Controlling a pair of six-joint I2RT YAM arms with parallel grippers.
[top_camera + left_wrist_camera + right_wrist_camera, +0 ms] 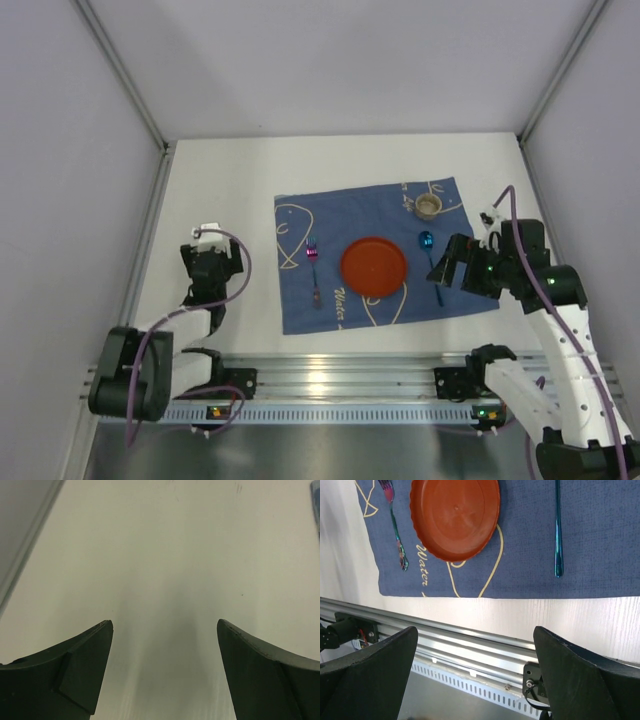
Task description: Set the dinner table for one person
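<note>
On the white dinner table [220, 190] lies a blue cloth [385, 210] with pale line drawings. On it sit an orange plate [374, 266], a purple-green fork [314, 272] to its left, a blue spoon [431, 255] to its right and a small tan cup [429, 207] at the back right. My left gripper [212, 262] is open and empty over bare table, left of the cloth. My right gripper [452, 262] is open and empty, beside the spoon at the cloth's right side. The right wrist view shows the plate [454, 517], fork [395, 527] and spoon [558, 527].
A ribbed silver metal rail [340, 375] runs along the near table edge and also shows in the right wrist view [470, 642]. Grey walls enclose the table on the left, right and back. The left wrist view shows mostly bare table [165, 570].
</note>
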